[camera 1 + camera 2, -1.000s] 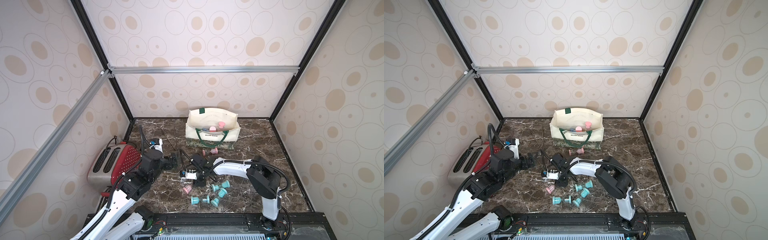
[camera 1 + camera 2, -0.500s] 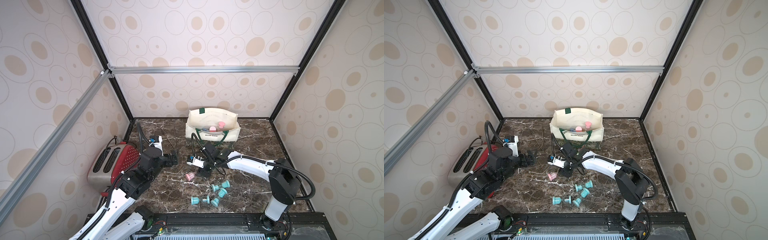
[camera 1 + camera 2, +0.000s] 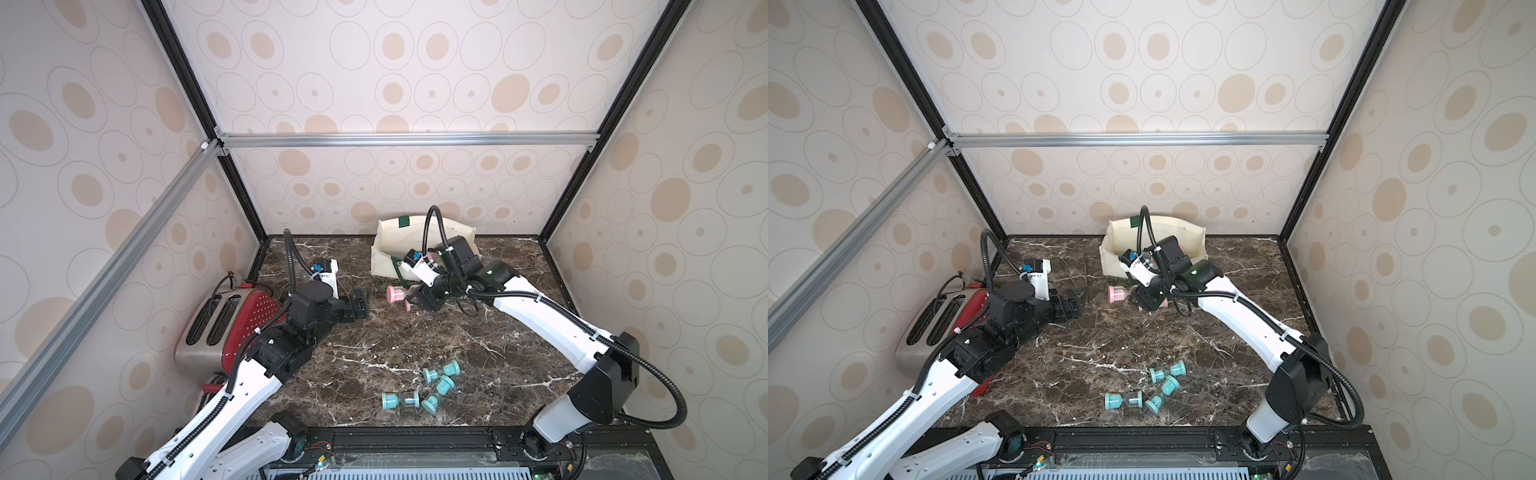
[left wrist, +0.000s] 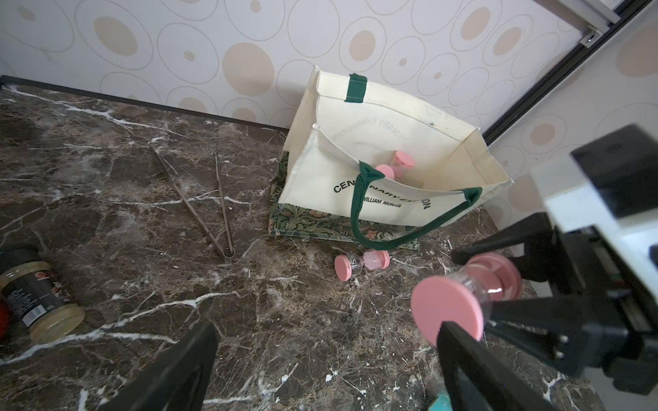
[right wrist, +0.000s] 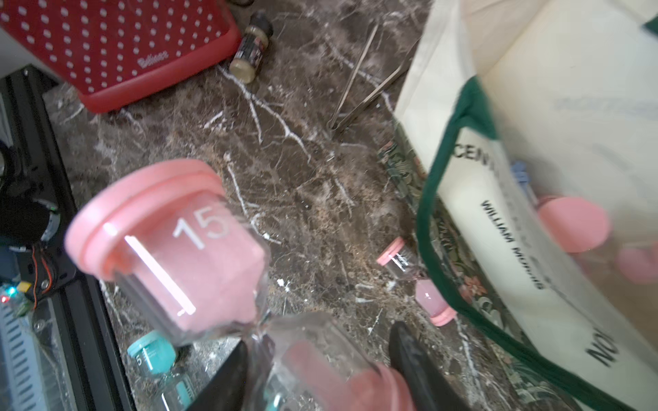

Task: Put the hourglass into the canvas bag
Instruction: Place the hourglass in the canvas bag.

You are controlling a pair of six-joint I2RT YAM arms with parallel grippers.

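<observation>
The hourglass [image 5: 171, 249], pink-capped, filled with pink sand and marked "15" on its glass, hangs sideways above the table [image 3: 374, 345]. The right claw [image 5: 317, 366] grips it near its narrow waist, two black fingers clenched on the glass. We see it outside the canvas bag [image 4: 391, 142], just in front of the bag's printed face and short of its mouth, over the back half of the table.

The bag stands open at the middle of the table's back edge. One dark green handle droops over the black lettering down to the marble. Two pink hourglasses [image 4: 402, 163] already lie inside. A fourth pink hourglass [image 4: 361, 263] rests on its side on the table, just beside the green floral band at the bag's base and under the loop of that handle.

The left claw [image 3: 362, 304] is released and holds nothing. In the left wrist view its fingers stand wide apart, pointed toward the bag from the left half of the table.

Between that claw and the bag we find thin metal tongs [image 4: 213, 206] lying flat toward the back edge. A small jar [image 4: 39, 299] lies on its side near the red toaster [image 3: 232, 320], which sits at the table's left edge.

A cluster of teal hourglasses [image 3: 436, 384] lies near the front edge, well apart from the bag and from both claws.
</observation>
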